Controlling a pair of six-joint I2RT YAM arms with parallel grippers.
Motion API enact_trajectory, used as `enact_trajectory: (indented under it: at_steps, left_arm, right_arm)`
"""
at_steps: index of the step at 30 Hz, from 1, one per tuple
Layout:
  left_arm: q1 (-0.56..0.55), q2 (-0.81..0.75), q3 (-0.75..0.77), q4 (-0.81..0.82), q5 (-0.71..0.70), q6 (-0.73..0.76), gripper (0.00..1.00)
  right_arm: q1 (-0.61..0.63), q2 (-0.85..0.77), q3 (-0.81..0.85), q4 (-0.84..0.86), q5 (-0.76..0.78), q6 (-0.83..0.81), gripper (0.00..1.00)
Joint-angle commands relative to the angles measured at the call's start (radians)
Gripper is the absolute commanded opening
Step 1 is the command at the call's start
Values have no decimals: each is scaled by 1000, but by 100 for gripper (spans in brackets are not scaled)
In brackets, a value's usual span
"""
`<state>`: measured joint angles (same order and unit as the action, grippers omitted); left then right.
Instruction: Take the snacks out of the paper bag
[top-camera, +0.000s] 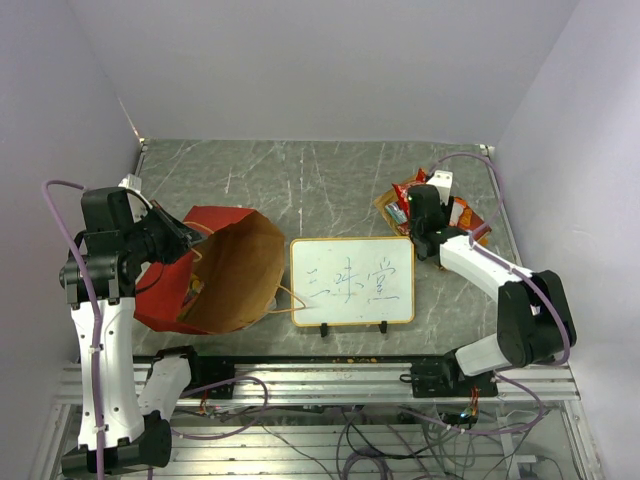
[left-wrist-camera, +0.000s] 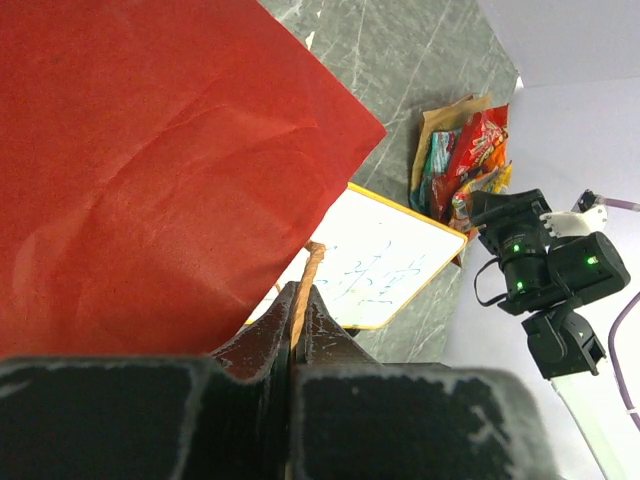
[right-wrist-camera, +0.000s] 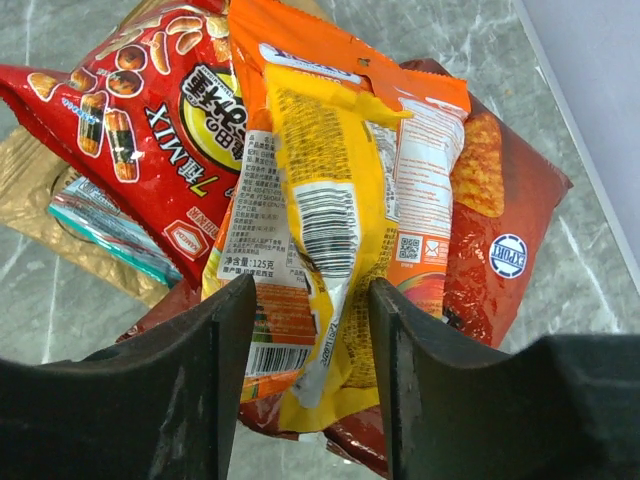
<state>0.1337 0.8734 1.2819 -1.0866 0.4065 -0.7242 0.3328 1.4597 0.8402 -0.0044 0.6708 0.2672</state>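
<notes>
While the paper bag lies sideways, mouth toward the surface's right edge:
Left jaws clamp its handle; right jaws stand apart over the piled snacks.

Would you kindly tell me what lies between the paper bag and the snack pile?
The whiteboard sits between the paper bag and the snack pile; the top view shows it best.

Top camera looks down on the table; all three views share the snacks, right wrist closest
</notes>
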Motion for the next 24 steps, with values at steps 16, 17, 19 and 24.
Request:
enact_trajectory:
  at_steps: [16, 17, 19, 24]
  left_arm:
    - [-5, -7, 22, 22, 11, 6, 7]
    - [-5, -6, 23, 21, 12, 7, 7]
    - [-6, -5, 21, 23, 15, 8, 7]
    - [-6, -3, 16, 30, 20, 8, 7]
  right_arm:
    - [2, -92, 89, -40, -208, -211, 81]
    - [10, -88, 105, -44, -260, -237, 83]
    - [31, -76, 141, -48, -361, -265, 85]
    - [130, -33, 225, 6, -578, -371, 92]
